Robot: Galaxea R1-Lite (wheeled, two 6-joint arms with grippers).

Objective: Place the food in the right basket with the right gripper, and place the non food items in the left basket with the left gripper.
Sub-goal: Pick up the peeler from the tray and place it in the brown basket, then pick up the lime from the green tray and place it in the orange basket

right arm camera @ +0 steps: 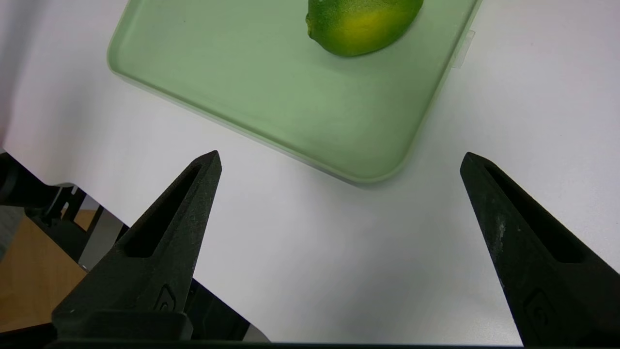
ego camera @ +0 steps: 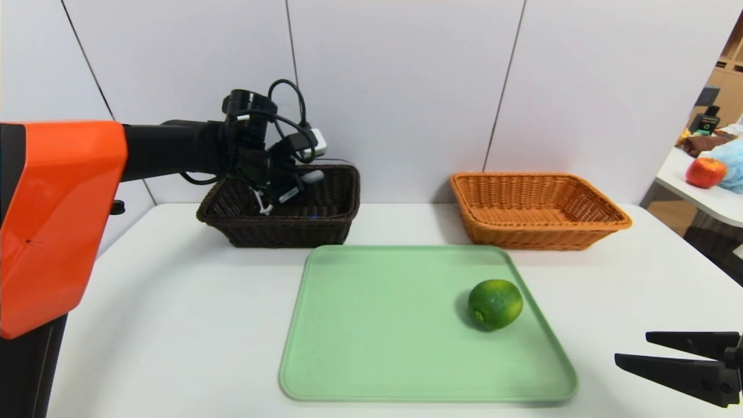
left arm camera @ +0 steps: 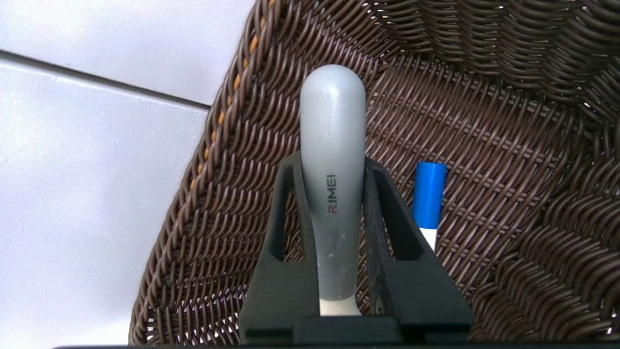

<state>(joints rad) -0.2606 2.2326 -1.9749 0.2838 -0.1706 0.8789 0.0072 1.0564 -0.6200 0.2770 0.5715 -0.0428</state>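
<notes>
My left gripper (ego camera: 297,183) hangs inside the dark brown left basket (ego camera: 325,223), shut on the grey handle of the white peeler (left arm camera: 333,121). In the left wrist view the handle sticks out past the gripper (left arm camera: 332,160), above the woven basket floor (left arm camera: 484,121). The white marker with its blue cap (left arm camera: 428,194) lies on that floor beside the fingers. The green lime (ego camera: 495,303) sits on the right part of the green tray (ego camera: 371,325). My right gripper (ego camera: 631,346) stands open and empty over the table near the tray's front right corner (right arm camera: 387,169), with the lime (right arm camera: 363,24) beyond it. The orange-tan right basket (ego camera: 537,212) holds nothing.
Both baskets stand along the back wall, behind the tray. The table's front right edge lies close under my right gripper. A side table (ego camera: 696,197) at the far right carries a red apple (ego camera: 705,172) and other items.
</notes>
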